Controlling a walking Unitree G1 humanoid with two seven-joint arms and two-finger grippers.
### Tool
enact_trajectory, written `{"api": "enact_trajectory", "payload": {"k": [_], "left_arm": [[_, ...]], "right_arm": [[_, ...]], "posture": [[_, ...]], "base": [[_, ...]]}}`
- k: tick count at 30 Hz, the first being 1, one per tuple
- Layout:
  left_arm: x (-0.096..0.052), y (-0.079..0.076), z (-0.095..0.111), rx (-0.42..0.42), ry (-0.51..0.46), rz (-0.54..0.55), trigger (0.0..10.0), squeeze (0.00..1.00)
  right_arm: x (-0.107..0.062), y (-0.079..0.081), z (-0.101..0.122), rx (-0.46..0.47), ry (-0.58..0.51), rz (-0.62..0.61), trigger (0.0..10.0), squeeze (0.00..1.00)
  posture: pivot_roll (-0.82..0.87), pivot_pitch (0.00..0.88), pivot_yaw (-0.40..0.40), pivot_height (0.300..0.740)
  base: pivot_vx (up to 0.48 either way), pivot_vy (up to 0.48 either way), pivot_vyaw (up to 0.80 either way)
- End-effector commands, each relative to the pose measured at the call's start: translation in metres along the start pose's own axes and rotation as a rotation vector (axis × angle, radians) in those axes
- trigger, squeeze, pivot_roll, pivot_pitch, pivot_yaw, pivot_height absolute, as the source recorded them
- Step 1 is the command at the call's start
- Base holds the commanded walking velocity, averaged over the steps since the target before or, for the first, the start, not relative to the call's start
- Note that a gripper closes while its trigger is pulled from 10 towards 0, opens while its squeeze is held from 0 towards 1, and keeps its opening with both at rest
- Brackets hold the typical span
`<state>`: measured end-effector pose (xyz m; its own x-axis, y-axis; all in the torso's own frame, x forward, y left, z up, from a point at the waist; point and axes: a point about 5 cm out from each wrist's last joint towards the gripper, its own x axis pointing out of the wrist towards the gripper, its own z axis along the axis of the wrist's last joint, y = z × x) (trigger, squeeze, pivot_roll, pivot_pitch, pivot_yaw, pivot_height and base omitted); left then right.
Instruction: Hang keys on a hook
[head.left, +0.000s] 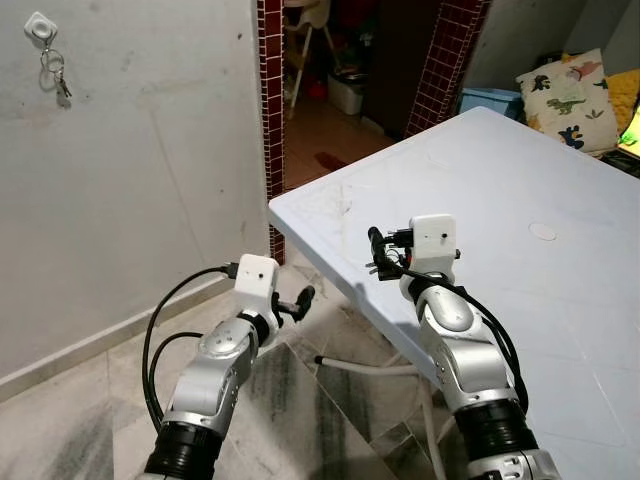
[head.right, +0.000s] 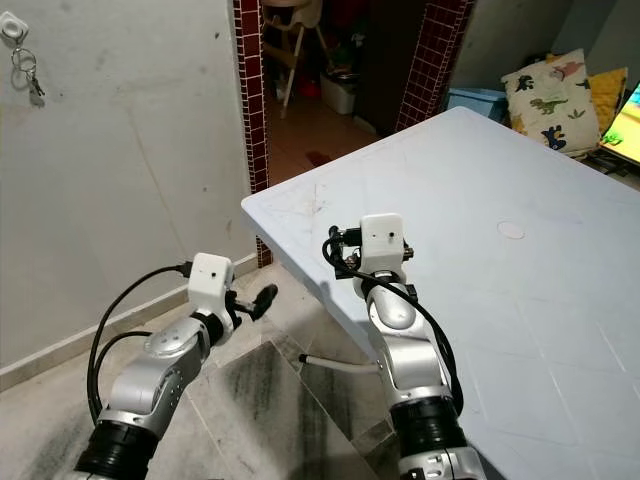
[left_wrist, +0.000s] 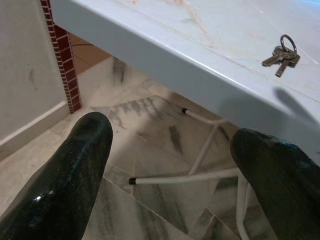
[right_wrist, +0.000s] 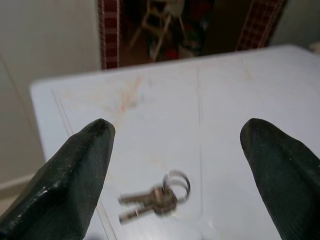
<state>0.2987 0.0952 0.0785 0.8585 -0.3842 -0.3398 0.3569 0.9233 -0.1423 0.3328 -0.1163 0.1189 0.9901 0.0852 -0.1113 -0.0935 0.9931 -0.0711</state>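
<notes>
Head views: right gripper (head.left: 378, 255) poised over table (head.left: 520, 180) edge; hook (head.left: 40, 27) on wall already carries a key set.
Left wrist: left gripper (left_wrist: 170, 170) wide, idle beside table.
Right wrist: fingers (right_wrist: 75, 170) spread wide, straddling keys (right_wrist: 157, 197) for pickup.

Keys (right_wrist: 159, 197) on ring, flat on table; hook (head.left: 40, 27) on wall.

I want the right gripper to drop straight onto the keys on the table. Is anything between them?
Nothing visible is. In the right wrist view the keys lie on bare table between the right gripper's open fingers, with only open tabletop around them.
</notes>
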Motion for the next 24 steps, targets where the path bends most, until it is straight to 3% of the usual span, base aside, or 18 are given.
{"api": "enact_trajectory", "payload": {"k": [1, 5, 11, 18, 24], "left_arm": [[-0.001, -0.004, 0.005, 0.004, -0.015, -0.019, 10.0, 0.00], [-0.001, -0.008, 0.004, 0.006, 0.010, -0.055, 10.0, 0.00], [-0.001, -0.010, 0.008, 0.009, 0.009, -0.067, 10.0, 0.00], [-0.006, -0.014, 0.008, 0.012, 0.016, -0.105, 10.0, 0.00], [-0.011, -0.013, 0.016, 0.038, -0.016, -0.093, 10.0, 0.00]], "right_arm": [[0.002, -0.001, -0.003, -0.012, 0.030, -0.018, 10.0, 0.00], [0.006, -0.005, -0.020, -0.070, 0.107, -0.062, 10.0, 0.00], [0.010, -0.008, -0.035, -0.076, 0.150, -0.060, 10.0, 0.00], [0.016, -0.009, -0.036, -0.051, 0.145, -0.062, 10.0, 0.00], [0.021, 0.003, -0.038, -0.032, 0.141, -0.044, 10.0, 0.00]], "posture": [[0.16, 0.000, -0.066, 0.740], [0.18, 0.000, -0.072, 0.740], [0.19, 0.000, -0.082, 0.740], [0.20, 0.000, -0.085, 0.740], [0.22, 0.007, -0.092, 0.740]], "base": [[0.000, 0.000, 0.00], [0.000, 0.000, 0.00], [0.000, 0.000, 0.00], [0.000, 0.000, 0.00], [0.000, 0.000, 0.00]]}}
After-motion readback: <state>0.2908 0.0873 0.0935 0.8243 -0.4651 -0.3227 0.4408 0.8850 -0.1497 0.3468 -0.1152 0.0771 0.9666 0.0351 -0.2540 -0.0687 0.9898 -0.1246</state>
